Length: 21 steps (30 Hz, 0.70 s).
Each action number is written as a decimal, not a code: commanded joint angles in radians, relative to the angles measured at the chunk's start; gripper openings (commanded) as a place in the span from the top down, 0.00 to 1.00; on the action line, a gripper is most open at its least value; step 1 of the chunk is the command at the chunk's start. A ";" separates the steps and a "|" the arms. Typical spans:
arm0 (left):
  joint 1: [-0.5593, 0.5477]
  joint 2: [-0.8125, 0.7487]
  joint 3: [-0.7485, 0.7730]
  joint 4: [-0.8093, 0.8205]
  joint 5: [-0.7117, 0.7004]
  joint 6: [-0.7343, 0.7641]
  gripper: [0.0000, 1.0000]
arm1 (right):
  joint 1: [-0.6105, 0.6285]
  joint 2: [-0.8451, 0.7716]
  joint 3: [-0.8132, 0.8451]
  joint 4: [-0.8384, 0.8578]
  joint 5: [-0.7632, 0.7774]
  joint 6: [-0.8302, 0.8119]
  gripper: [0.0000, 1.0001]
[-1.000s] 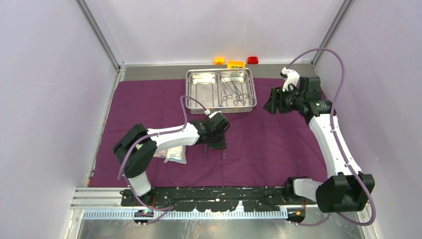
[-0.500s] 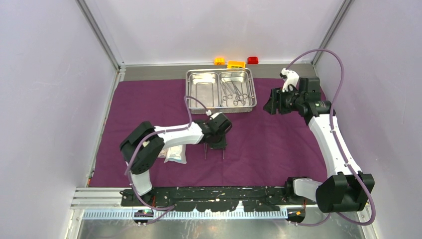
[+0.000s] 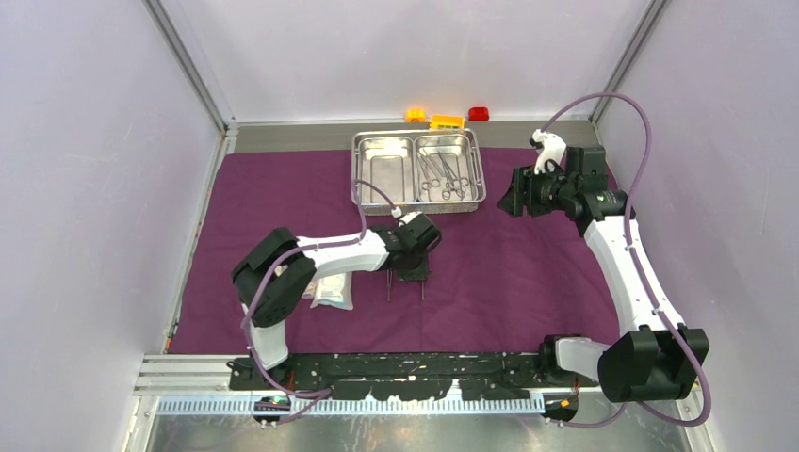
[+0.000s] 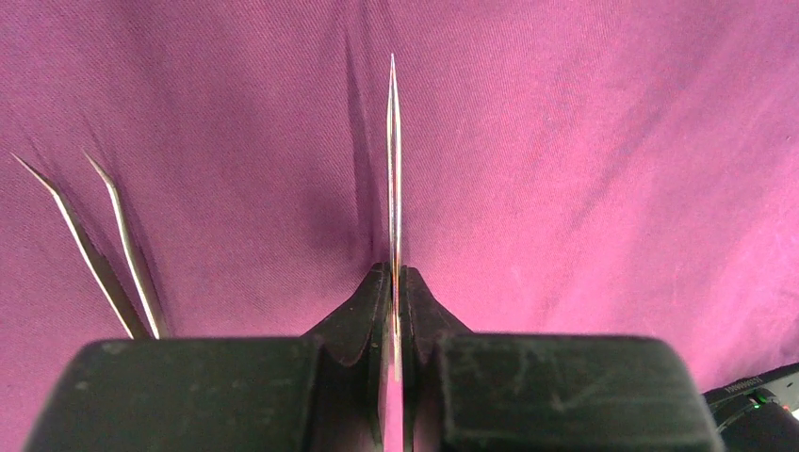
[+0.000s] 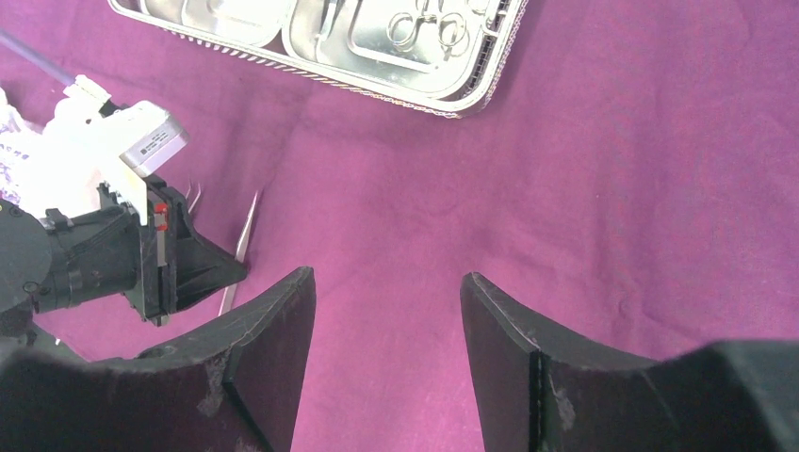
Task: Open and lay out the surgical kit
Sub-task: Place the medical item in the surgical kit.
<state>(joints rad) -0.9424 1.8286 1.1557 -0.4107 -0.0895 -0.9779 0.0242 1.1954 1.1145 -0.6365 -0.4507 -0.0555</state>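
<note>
The table (image 3: 283, 137) is grey metal, almost wholly covered by a dark-purple cloth (image 3: 528, 273) spread flat with slight creases. A bare strip shows along its far edge, where a yellow brick (image 3: 415, 115), an orange brick (image 3: 447, 121) and a red brick (image 3: 479, 114) stand in a row. The steel tray (image 3: 384, 174) sits across the cloth's far edge

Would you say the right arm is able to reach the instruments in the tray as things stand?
Probably yes. The right gripper hangs open just right of the tray, nothing lies between it and the instruments in the right compartment, and the left arm sits nearer the bases, clear of that path.
</note>
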 commanded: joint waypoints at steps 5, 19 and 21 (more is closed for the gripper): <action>-0.004 -0.003 0.021 -0.008 -0.054 0.017 0.94 | 0.001 -0.026 -0.005 0.026 -0.013 -0.015 0.37; -0.004 0.001 0.002 0.004 -0.056 0.013 0.94 | 0.000 -0.027 -0.008 0.026 -0.013 -0.015 0.37; -0.003 -0.003 -0.002 0.005 -0.061 0.013 0.93 | 0.000 -0.029 -0.010 0.026 -0.013 -0.016 0.37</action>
<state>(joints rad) -0.9428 1.8290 1.1553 -0.4168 -0.1169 -0.9653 0.0242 1.1954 1.1122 -0.6369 -0.4511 -0.0555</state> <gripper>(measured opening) 0.062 0.628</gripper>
